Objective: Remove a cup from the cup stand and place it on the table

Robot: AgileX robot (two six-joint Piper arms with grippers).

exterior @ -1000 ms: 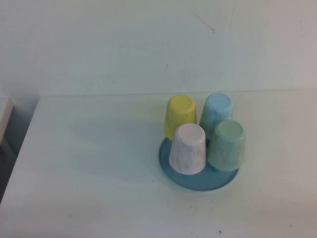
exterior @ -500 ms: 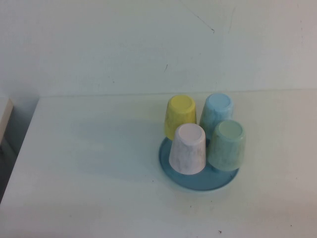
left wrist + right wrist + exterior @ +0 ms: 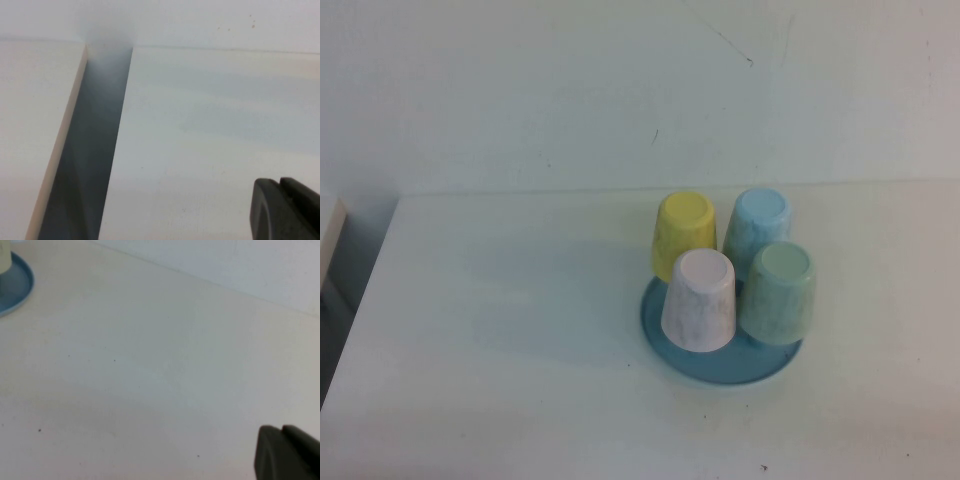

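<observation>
Cup stand (image 3: 672, 352) pegs hidden under four upturned cups, left gripper (image 3: 287, 210) and right gripper (image 3: 286, 452) both cut off by the frame corner (finger gap unreadable)

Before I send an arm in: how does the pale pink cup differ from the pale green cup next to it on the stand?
The pale pink cup is faintly speckled and sits at the cup stand's near-left edge; the pale green cup is faintly speckled too and sits at its near-right. The pink one leans slightly right, the green one too. Both are upside down, handleless, tapered and alike in size. The left gripper and right gripper show only in their wrist views, away from both.
</observation>
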